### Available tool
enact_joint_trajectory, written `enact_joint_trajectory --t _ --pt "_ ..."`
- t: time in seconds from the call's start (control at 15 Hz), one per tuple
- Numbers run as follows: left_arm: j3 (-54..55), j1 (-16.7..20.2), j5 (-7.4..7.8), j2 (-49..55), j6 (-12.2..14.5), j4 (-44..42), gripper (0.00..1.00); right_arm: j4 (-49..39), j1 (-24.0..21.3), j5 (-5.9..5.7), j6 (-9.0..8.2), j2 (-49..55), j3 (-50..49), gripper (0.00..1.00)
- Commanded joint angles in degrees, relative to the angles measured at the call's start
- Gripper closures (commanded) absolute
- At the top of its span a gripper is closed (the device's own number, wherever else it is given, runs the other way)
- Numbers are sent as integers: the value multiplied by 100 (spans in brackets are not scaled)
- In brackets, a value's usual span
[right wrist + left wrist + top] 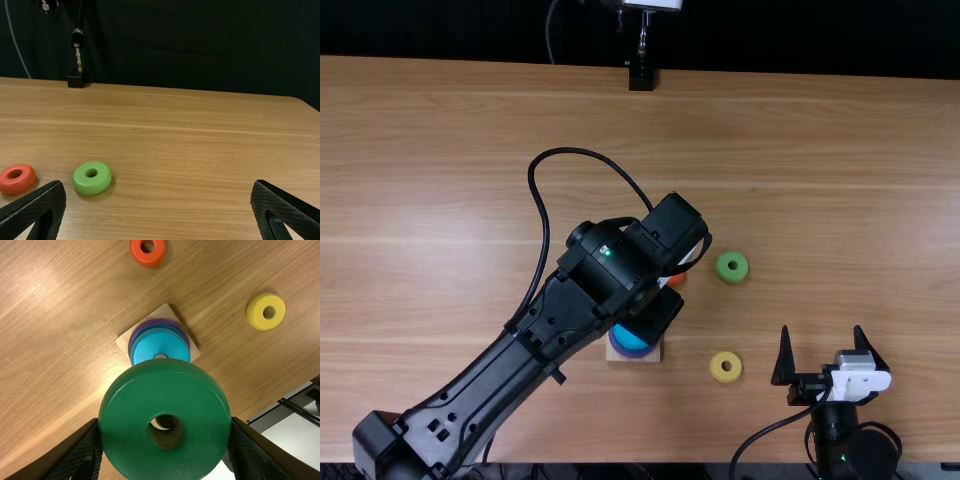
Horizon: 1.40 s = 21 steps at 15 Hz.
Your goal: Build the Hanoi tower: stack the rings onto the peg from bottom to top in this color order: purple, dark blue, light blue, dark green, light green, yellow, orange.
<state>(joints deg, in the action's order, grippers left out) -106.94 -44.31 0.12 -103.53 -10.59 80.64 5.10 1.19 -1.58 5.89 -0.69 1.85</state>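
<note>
My left gripper (655,315) hangs over the wooden base (653,355). In the left wrist view, my left gripper (165,432) is shut on the dark green ring (125,410), held flat above the table. Beyond that ring, the light blue ring (157,344) lies on top of dark blue and purple (160,321) rings around the peg (160,356). Loose on the table are the yellow (726,367), light green (732,266) and orange (677,279) rings. My right gripper (823,345) stands open at the near right; its fingers frame the light green ring in its wrist view (159,200).
The left arm (510,385) crosses from the near left corner, its looped cable (544,220) bulging to the left. A black stand (641,78) is at the table's far edge. The yellow ring lies between the base and the right gripper.
</note>
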Motion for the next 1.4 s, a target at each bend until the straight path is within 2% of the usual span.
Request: enact_joint_trajectory --t 0.0,0.33,0.4,0.47,0.6,1.0,1.2,1.33 --pt "199 -42 -54 -36 -17 4 100 2 -49 -52 2 69 -79 0" --pt "296 -33 -44 -45 -17 -6 100 2 -49 -52 2 69 -79 0" --pt "296 -33 -33 -45 -17 -6 94 2 -49 -52 2 69 -79 0" --pt "305 -33 9 -45 -17 -6 66 2 -49 -52 2 69 -79 0" --pt "314 -16 51 -36 -27 -17 0 2 -49 -52 2 69 -79 0" --pt "314 46 20 113 -17 -143 0 2 -49 -52 2 69 -79 0" --pt "349 318 -44 746 15 -1694 0 2 -49 -52 2 69 -79 0" --pt "507 687 -54 1440 4 -2706 0 2 -49 -52 2 69 -79 0"
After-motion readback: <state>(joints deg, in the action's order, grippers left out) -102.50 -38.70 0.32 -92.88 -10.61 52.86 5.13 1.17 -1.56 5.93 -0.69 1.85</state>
